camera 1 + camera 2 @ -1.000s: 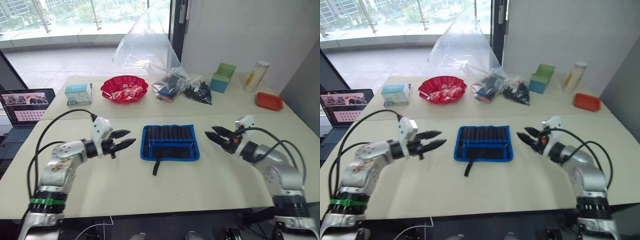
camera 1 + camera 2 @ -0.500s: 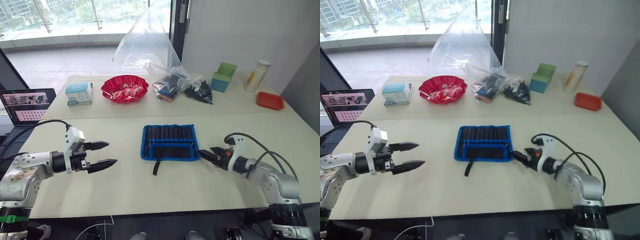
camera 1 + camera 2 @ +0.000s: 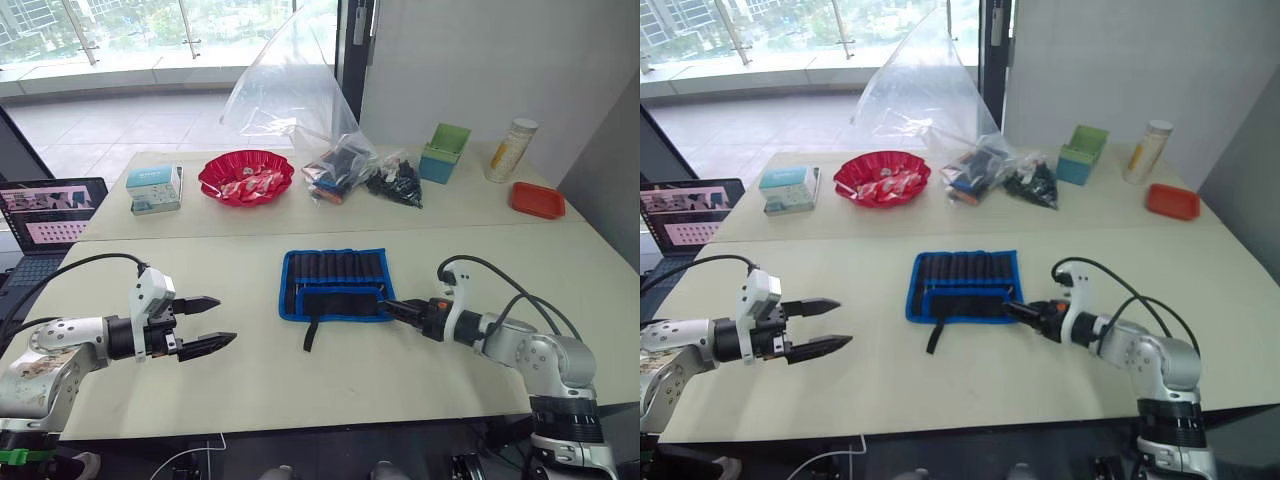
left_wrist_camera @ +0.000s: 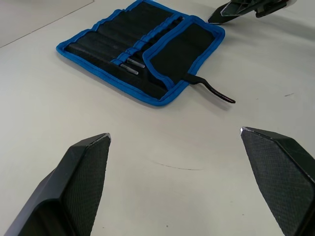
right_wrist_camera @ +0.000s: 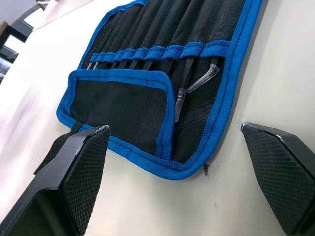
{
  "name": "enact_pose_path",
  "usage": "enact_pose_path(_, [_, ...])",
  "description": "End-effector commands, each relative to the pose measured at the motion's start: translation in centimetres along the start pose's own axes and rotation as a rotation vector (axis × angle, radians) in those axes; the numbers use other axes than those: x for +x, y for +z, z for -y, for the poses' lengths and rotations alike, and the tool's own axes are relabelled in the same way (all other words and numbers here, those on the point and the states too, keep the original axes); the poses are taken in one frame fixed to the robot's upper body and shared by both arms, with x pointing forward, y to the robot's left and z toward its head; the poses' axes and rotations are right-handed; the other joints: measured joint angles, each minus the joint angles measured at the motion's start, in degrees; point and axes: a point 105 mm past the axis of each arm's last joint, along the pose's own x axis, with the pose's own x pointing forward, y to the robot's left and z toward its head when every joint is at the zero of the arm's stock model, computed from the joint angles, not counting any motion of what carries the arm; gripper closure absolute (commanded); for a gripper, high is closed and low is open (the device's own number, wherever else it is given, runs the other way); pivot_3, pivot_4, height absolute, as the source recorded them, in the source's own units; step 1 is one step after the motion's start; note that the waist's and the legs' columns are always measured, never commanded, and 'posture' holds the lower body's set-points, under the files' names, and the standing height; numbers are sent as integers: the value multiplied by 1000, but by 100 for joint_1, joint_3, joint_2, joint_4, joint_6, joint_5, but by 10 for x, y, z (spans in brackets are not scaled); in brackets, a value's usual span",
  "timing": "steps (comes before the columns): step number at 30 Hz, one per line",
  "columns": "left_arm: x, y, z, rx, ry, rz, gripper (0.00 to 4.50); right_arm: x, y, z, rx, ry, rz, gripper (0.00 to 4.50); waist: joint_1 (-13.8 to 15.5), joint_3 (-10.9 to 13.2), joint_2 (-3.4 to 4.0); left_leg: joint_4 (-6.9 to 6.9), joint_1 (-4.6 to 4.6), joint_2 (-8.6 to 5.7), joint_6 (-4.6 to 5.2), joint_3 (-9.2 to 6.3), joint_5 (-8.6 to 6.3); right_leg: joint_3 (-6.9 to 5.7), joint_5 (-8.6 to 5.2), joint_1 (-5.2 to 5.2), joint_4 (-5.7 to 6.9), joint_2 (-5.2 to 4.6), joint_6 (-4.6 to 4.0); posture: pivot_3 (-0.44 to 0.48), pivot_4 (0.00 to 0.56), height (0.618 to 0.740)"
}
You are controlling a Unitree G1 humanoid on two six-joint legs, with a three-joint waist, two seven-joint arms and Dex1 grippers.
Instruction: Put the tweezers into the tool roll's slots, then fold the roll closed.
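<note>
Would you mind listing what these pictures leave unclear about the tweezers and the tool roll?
- How many tweezers sit in the slots: the right wrist view shows two tips clearly; the others show only in part.
- The tweezers in the head views: too small to make out against the black tool roll.
- The roll's far end in the right wrist view: cut off by the picture's edge.
- The strap fastening: too small to tell.

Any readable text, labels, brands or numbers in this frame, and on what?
None can be read.
Small box: print on its top, too small.
Tall canister: patterned label, too blurred.
Laptop screen: pictures, no legible words.
Tool roll: no label visible.
</note>
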Motion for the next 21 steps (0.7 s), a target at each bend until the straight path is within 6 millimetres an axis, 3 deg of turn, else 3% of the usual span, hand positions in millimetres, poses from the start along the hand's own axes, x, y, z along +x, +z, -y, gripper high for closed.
enact_pose_path(1, [-1, 6, 2, 34, -5, 10, 0, -1, 2, 4, 28, -9, 23, 1119, -4, 0, 0, -1, 0, 0, 0, 0, 0, 0, 0, -1, 0, 0, 0, 0, 150, 740])
enact_pose_path(11, [-1, 2, 2, 32, -30, -29, 0, -6, 11, 9, 108, 17, 80, 4424, -36, 0, 0, -3, -2, 0, -2, 3, 1, 0, 0, -7, 1, -1, -1, 0, 150, 740])
enact_pose_path(21, [5, 0, 2, 28, -41, -26, 0, -27, 26, 14, 172, 30, 151, 4424, -55, 0, 1, -6, -5, -1, -2, 3, 2, 1, 1, -11, 2, -2, -2, 0, 150, 740])
